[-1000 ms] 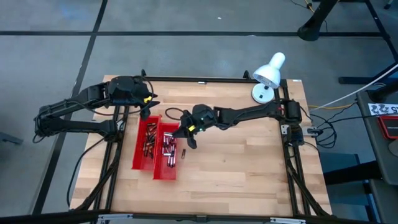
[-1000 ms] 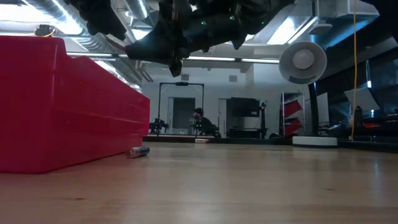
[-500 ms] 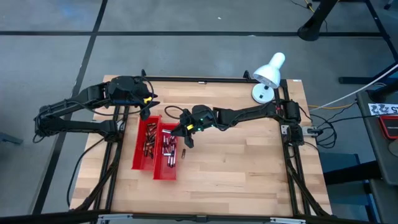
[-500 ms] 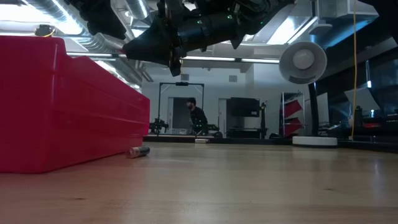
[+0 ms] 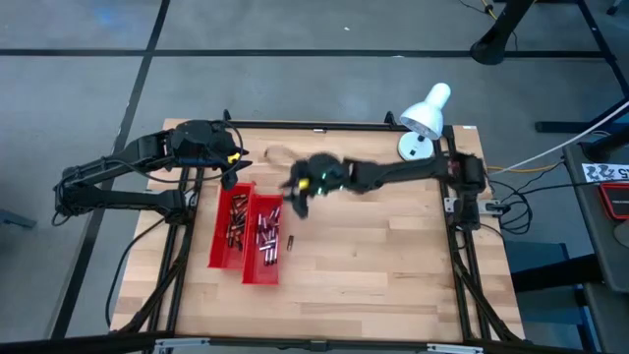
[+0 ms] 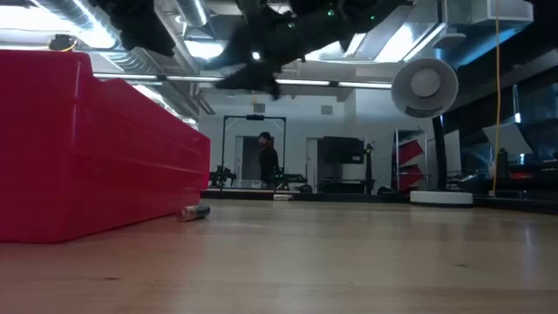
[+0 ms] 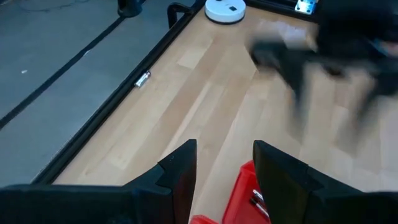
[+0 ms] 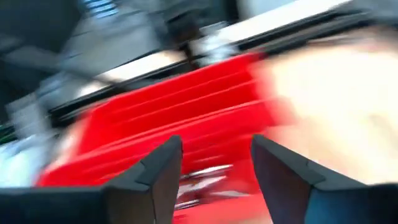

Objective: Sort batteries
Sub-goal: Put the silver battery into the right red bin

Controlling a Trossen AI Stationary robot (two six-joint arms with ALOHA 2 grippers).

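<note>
Batteries point(image 5: 263, 231) sit mostly in the two red trays point(image 5: 222, 258), left of centre in the high view; they show as short silvery and dark cylinders piled loosely in both. One stray battery point(image 5: 291, 241) lies on the table point(image 5: 393, 265) just right of the right-hand tray, and shows again in the low view beside the red tray wall, lying on its side.

Handling, as a judgement: small rigid metal cylinders, light, smooth and likely to roll or slip. Best taken across the middle of the barrel, fingers on either side of the long axis, not on the ends. The stray one lies close to the tray wall, so there is little room on that side.

Right tool point(image 5: 298, 200) is above the table near the top right corner of the trays, blurred in the high view. Its wrist view shows the two fingers point(image 8: 157, 177) apart with red tray and some batteries beyond; nothing visible between them, so open and empty. It touches nothing that I can see.

Left tool point(image 5: 239, 157) waits at the upper left of the table, above the trays' far end. Its wrist view shows a clear gap between the fingers point(image 7: 180, 177), part open, holding nothing.
</note>
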